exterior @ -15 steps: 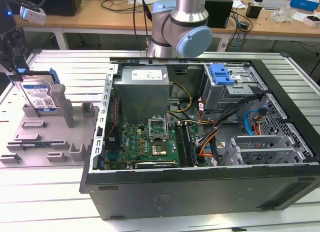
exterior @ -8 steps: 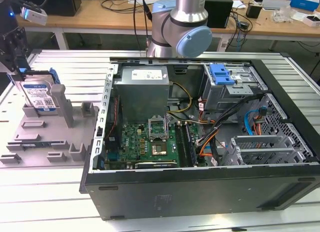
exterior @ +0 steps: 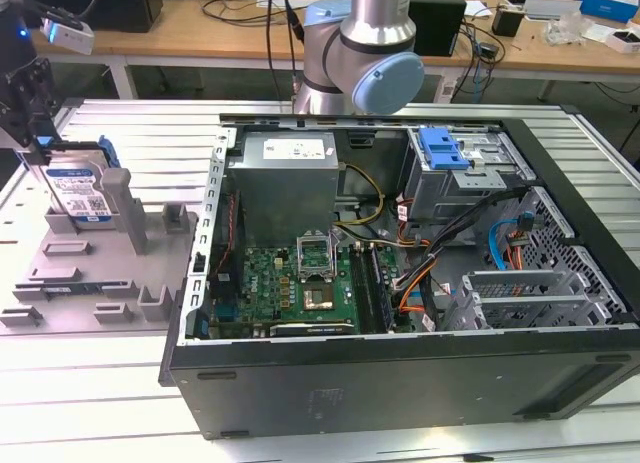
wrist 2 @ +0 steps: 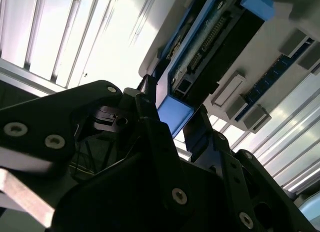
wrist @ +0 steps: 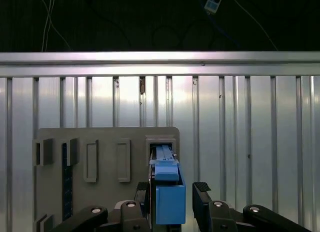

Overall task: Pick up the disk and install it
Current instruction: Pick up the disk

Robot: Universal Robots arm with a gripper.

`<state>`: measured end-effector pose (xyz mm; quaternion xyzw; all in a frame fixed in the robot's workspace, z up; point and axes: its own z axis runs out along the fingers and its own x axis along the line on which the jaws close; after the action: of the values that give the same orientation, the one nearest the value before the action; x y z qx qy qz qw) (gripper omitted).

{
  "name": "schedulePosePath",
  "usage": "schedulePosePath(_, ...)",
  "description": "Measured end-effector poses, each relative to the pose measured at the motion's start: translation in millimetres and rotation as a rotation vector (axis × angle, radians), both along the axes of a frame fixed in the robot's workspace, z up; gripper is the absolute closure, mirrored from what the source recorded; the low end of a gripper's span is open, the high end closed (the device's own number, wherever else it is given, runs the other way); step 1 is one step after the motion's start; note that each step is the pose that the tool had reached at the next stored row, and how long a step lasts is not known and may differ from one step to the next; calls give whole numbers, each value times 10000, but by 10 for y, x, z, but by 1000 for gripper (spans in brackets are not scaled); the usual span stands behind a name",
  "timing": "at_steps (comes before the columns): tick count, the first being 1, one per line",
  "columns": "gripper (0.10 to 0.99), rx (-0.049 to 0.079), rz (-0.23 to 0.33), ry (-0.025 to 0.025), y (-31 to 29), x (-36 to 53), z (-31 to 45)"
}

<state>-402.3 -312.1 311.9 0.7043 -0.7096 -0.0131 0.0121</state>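
Ribbed metal desk (exterior: pixel 120 133) with a grey holder plate (exterior: pixel 90 273) at the exterior view's left and an open computer case (exterior: pixel 400 383) just beside it on the exterior view's right. The case's near wall and its left rim stand higher than the plate, and the strip of bare desk between plate and case is narrow. Free desk shows in front of the plate and behind it up to the desk's back edge rail. The plate carries several upright blocks and slots near the disk. Inside the case are a power supply, a board and loose cables, plus a drive cage with a blue latch (exterior: pixel 443 148) near the far wall, open from above. The arm (exterior: pixel 365 53) base sits behind the case. The disk (exterior: pixel 80 195) stands on edge in a slot of the plate, label facing the camera and blue carrier around it. The tool (wrist: pixel 172 187) is directly over the disk's upper edge, and its fingers (wrist: pixel 202 204) straddle the blue carrier, one on each flat side. In the first wrist view one finger sits against the disk and the other is just beside it, with a sliver of desk showing between. So the tool is released, not clamped, and the disk is seated in its slot.
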Motion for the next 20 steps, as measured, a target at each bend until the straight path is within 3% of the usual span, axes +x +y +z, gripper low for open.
schedulePosePath(14,604,0,0,-4,-19,0,-84)
schedulePosePath(20,604,-6,-1,-31,-17,0,-105)
